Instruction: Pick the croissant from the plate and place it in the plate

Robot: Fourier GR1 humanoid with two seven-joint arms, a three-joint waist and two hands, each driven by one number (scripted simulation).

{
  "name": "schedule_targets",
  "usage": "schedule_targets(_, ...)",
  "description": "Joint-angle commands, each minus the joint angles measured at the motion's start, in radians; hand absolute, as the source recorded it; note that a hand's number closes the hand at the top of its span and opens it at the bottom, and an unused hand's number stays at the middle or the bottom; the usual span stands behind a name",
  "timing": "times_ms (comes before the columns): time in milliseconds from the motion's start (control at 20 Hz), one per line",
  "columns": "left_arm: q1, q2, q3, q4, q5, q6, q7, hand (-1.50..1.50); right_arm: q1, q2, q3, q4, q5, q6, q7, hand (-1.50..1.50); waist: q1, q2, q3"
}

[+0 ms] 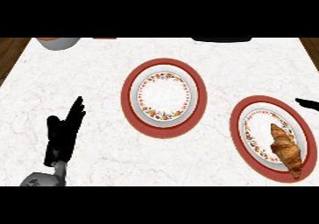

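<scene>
1. Nearest to me is my left hand (64, 131), low at the left over bare counter (91, 78), its fingers straight and pressed together, pointing away from me. It holds nothing and looks to be resting.
2. At the right edge, only the dark fingertips of my right hand (312, 104) show, stretched out straight just beyond the right plate's rim. Nothing is pinched between them.
3. My croissant (286, 149) lies on the right plate (238, 127), on its near right side, its long axis running toward me and its near tip out over the red rim.
4. As I judge it, the step now is the reach, so I should bring my right hand in over the croissant's thick middle, fingers on one long side and thumb on the other.
5. Closing across the width rather than at a thin tip should keep it level.
6. Then I carry it left to the middle plate (163, 97), which stands apart and holds nothing.
</scene>
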State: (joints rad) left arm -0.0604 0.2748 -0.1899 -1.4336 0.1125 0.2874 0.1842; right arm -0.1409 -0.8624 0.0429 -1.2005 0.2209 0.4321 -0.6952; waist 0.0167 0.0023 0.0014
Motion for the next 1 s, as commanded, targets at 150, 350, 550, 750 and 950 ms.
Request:
schedule_targets(150,0.016,-0.007,0.0,-0.005,-0.002,-0.021,0.003,0.0,-0.104,-0.038,0.161,-0.012,0.171,0.103,0.071,-1.5,0.003,0.0,-0.002)
schedule_targets(350,0.015,-0.018,-0.011,-0.06,-0.035,0.011,0.059,0.0,-0.11,-0.068,0.202,0.061,0.236,0.135,-0.006,-1.5,-0.003,-0.001,-0.001)
schedule_targets(550,0.046,-0.03,0.015,-0.046,-0.027,-0.015,0.011,0.0,-0.182,-0.007,0.229,0.15,0.305,0.13,0.014,-1.5,-0.002,0.0,-0.001)
schedule_targets(750,0.034,-0.051,0.021,0.0,-0.061,-0.009,-0.006,0.0,-0.135,0.034,0.25,0.129,0.364,0.073,0.031,-1.5,-0.012,-0.001,-0.001)
schedule_targets(950,0.019,-0.05,0.036,-0.049,-0.086,-0.012,0.034,0.0,-0.181,0.022,0.203,0.153,0.364,0.133,-0.009,-1.5,-0.014,-0.002,-0.001)
